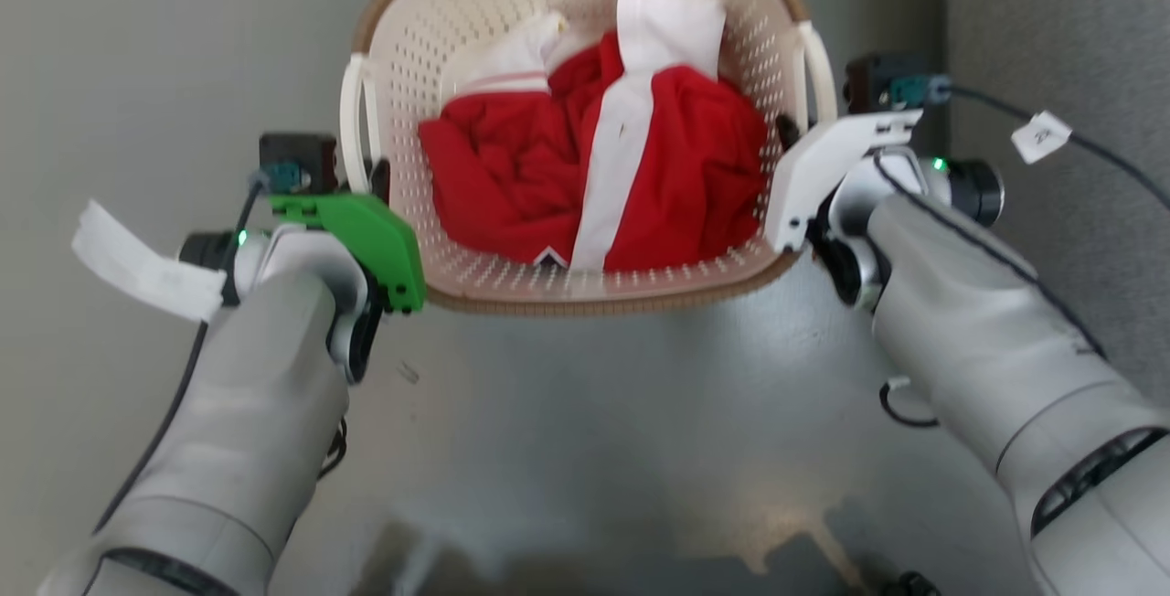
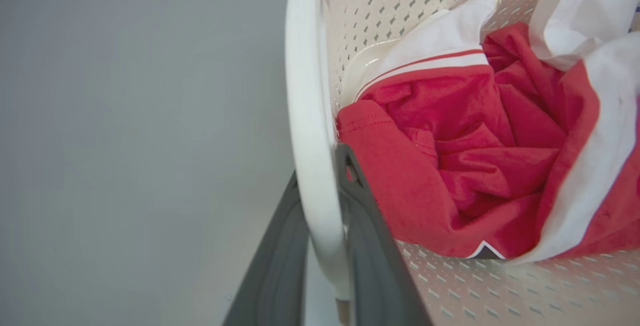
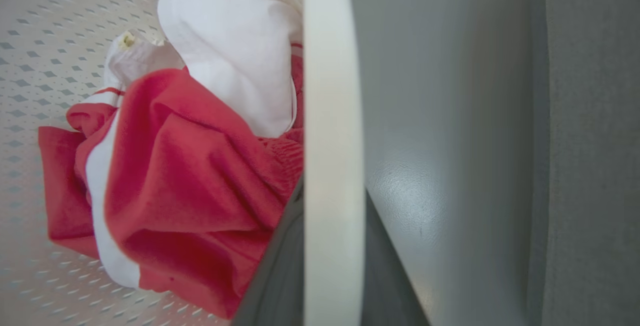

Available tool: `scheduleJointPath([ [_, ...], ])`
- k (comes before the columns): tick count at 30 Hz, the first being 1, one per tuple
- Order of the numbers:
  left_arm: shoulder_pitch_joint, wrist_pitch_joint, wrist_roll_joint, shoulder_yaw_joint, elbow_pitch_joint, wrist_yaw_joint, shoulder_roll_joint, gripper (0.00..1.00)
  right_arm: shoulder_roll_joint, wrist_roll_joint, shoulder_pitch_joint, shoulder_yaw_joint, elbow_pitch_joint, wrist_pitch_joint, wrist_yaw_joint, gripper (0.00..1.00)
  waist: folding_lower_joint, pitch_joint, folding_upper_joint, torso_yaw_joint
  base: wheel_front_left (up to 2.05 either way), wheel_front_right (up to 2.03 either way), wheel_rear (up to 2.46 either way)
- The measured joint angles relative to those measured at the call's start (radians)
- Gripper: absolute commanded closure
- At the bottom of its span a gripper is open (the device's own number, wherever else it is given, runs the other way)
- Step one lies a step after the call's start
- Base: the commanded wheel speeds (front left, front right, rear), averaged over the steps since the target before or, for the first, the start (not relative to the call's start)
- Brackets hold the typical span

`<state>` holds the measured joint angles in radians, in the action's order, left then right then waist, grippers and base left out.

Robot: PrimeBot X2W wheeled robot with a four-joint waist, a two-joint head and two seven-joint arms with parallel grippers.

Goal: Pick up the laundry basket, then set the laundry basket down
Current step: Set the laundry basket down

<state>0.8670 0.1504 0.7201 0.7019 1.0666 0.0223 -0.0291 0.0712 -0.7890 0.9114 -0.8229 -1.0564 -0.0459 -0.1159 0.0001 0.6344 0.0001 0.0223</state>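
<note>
Left claw (image 1: 367, 177) pinches the white handle (image 1: 352, 121) at 9 o'clock of the laundry basket (image 1: 585, 302). Right claw (image 1: 792, 132) pinches the opposite handle (image 1: 820, 66) at 3 o'clock. Between both arms, the basket holds red-and-white clothing (image 1: 658, 157) over grey floor (image 1: 585, 413).

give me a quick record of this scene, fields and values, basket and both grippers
object: laundry basket, cream, brown rim
contents: red and white clothing
left gripper: shut on left handle, one finger each side
right gripper: shut on right handle, one finger each side
below: grey floor
lifted or resting: cannot tell
</note>
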Motion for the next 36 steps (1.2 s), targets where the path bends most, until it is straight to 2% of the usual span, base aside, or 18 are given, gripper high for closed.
scheduleJointPath([
  [21, 0.129, 0.028, -0.011, 0.003, -0.009, 0.010, 0.007, 1.00, 0.020, 0.007, 0.132, 0.017, -0.039, -0.042, 0.001, 1.00, 0.0001, 0.260, 0.0000, 0.029, 0.00, 0.00, 0.00],
  [36, 0.145, 0.050, -0.011, 0.007, 0.014, 0.004, 0.012, 1.00, 0.008, 0.007, 0.145, 0.017, -0.072, -0.074, 0.013, 1.00, 0.0000, 0.320, 0.0000, 0.034, 0.00, 0.00, 0.00],
])
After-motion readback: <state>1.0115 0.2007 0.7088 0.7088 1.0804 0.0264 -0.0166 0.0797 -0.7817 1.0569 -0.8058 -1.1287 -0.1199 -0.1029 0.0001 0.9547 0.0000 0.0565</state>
